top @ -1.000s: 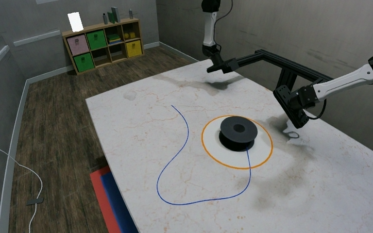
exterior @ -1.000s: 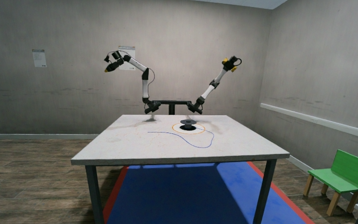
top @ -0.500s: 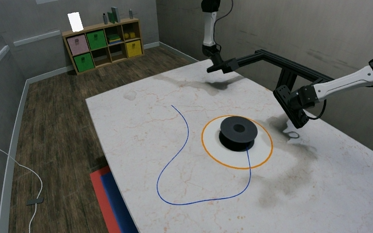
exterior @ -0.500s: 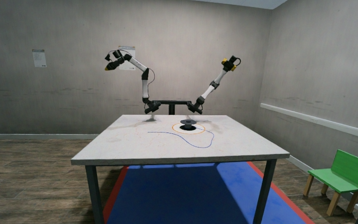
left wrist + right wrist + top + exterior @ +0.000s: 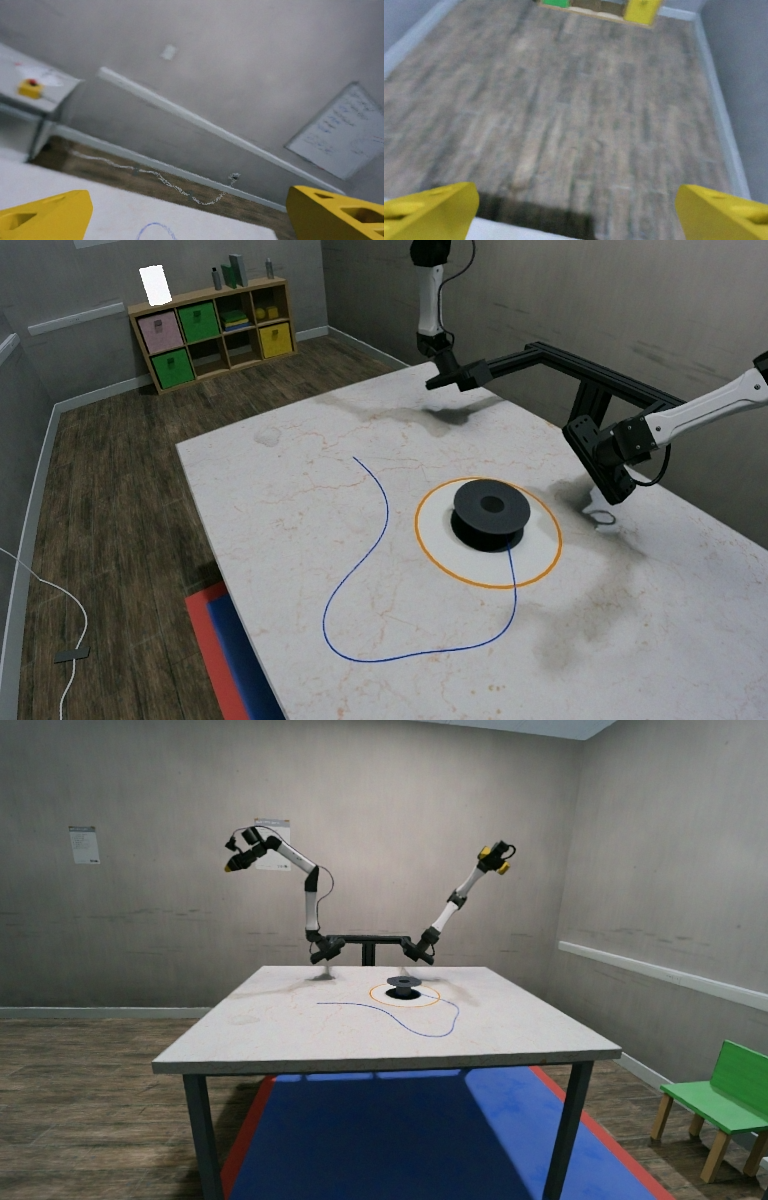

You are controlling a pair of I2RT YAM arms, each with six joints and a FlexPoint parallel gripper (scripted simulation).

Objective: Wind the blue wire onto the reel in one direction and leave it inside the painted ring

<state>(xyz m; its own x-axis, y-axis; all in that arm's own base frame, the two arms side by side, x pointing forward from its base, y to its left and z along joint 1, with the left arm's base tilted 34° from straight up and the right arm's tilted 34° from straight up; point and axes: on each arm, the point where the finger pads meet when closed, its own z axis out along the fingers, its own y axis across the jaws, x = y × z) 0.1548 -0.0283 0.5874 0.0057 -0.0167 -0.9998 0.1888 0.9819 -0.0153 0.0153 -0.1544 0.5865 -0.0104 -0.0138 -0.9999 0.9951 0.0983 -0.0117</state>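
Observation:
The dark grey reel (image 5: 470, 518) (image 5: 393, 982) lies flat inside the orange painted ring (image 5: 498, 586) (image 5: 369, 993). The blue wire (image 5: 368, 661) (image 5: 436, 1035) (image 5: 156, 223) leaves the reel, crosses the ring and runs in a long S-curve over the table to a free end, well away from the reel. No separate windings can be made out on the hub. My left gripper (image 5: 493, 860) (image 5: 189, 197) is open and empty, high above the table on the reel's side. My right gripper (image 5: 228, 868) (image 5: 576, 192) is open and empty, high up on the other side. Neither touches reel or wire.
The white table (image 5: 271, 556) (image 5: 317, 1045) (image 5: 110, 205) carries the reel and wire. A black beam (image 5: 611, 375) (image 5: 368, 939) joins the arm bases along its back edge. No other loose object shows near the reel. A green chair (image 5: 716, 1104) stands beside the table.

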